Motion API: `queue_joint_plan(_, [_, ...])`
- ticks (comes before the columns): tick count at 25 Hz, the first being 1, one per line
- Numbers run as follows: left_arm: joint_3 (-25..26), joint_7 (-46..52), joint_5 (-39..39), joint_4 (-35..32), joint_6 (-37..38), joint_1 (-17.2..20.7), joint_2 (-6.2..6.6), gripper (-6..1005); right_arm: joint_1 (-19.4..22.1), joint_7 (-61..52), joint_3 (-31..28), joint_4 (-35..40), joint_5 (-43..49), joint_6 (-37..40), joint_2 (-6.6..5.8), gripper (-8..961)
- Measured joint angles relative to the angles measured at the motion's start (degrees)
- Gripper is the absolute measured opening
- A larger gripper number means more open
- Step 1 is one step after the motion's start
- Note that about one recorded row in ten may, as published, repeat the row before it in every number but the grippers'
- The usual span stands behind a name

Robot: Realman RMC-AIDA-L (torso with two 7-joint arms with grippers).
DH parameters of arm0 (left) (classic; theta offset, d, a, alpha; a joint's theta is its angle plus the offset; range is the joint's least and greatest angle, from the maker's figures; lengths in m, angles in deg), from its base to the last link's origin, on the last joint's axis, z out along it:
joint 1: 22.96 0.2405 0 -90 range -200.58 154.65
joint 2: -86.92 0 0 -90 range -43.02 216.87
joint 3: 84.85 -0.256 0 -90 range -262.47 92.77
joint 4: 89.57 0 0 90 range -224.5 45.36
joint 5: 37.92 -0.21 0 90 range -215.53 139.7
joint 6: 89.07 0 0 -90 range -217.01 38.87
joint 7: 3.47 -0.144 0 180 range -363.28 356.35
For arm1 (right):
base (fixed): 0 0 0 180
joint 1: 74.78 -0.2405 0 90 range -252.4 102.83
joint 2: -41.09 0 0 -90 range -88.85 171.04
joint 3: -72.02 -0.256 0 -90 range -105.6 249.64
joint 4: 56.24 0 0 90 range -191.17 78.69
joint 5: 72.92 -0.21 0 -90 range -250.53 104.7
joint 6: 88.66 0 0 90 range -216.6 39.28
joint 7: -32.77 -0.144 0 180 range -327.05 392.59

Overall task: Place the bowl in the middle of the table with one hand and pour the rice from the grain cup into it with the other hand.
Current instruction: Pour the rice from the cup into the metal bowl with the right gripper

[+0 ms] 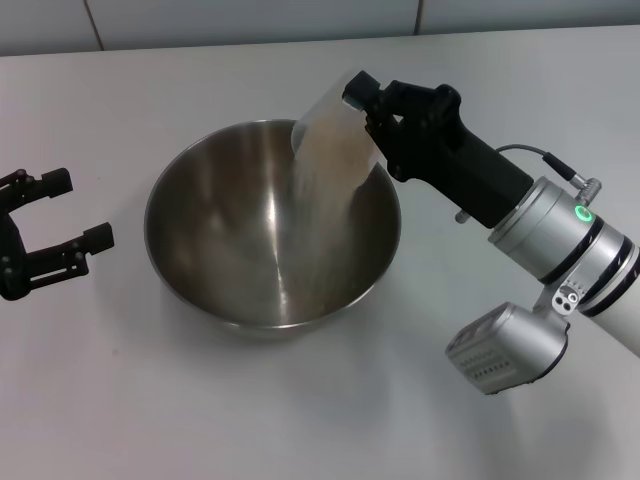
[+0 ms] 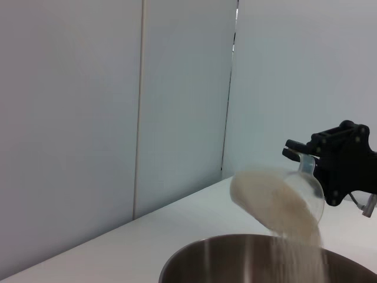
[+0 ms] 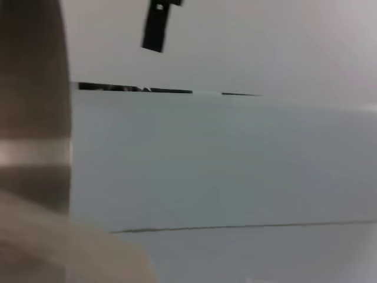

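Now right gripper (image 1: 362,100) jaws clamp tilted grain cup (image 1: 330,125) over bowl (image 1: 272,225); left gripper (image 1: 62,212) jaws wide.

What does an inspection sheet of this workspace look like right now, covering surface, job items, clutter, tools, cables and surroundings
Surface: white table, bare around the bowl.
Job's things: steel bowl upright mid-table; clear grain cup tipped over its far rim; rice streaming from cup into bowl.
Clutter: nothing seen.
Tools: right tool shut on the grain cup above the bowl; left tool open, empty, beside the bowl on the robot's left, apart from it.
Cables: one thin cable on the right arm's wrist.
Surroundings: pale panelled wall behind the table.
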Motion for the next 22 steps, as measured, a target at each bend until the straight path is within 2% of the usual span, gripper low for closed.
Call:
queue_joint_plan(5, [0.4, -0.1, 0.1, 0.0, 0.0, 0.0, -0.13, 846, 0.2, 5.5, 0.0, 0.0, 0.1, 0.3, 0.0, 7])
queue_joint_plan(22, [0.5, -0.2, 0.2, 0.1, 0.0, -0.1, -0.22, 846, 0.3, 13.7, 0.0, -0.6, 4.8, 0.6, -0.01, 6])
